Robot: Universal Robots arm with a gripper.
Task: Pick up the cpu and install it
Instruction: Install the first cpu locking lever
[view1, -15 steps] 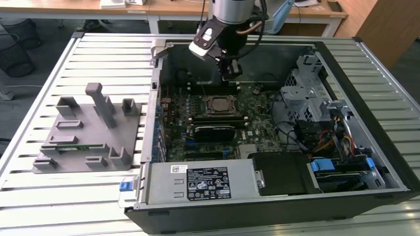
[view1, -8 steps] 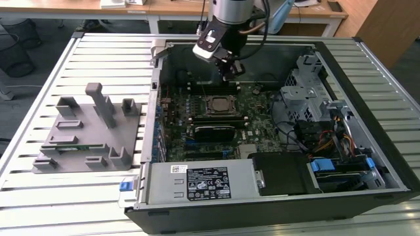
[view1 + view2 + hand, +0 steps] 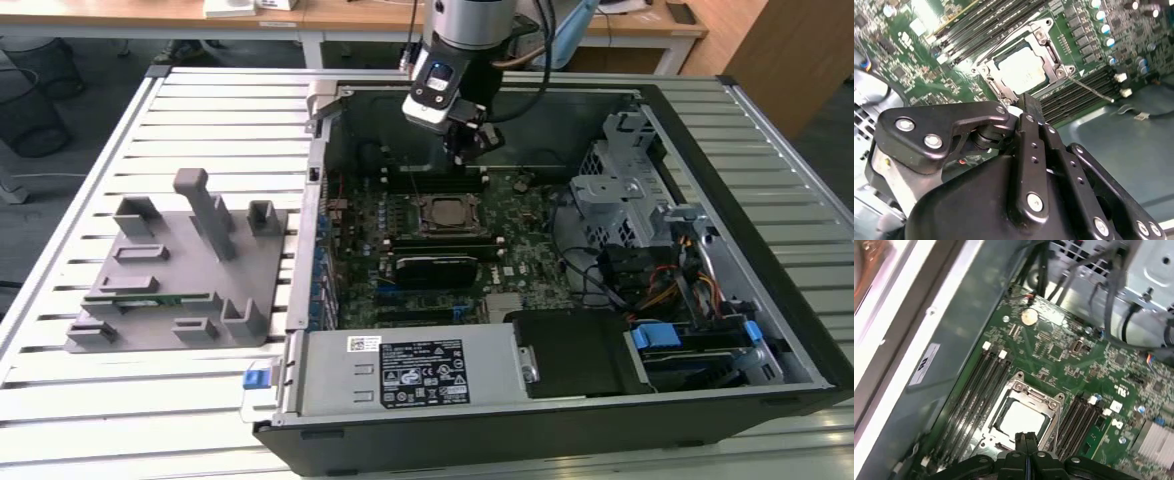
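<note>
cpu [image 3: 1023, 418]: 1, in socket [image 3: 1055, 404] | gripper [image 3: 1026, 436]: 1, closed, empty

Silver-grey cpu [image 3: 1021, 70], green motherboard [image 3: 1064, 355]

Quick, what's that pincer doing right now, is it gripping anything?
Pincer: closed, holding nothing; the cpu lies in the socket.

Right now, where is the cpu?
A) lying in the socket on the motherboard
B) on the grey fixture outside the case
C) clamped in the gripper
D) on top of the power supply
A: the cpu lies flat inside the socket frame, and the gripper near it is shut on nothing.
</note>
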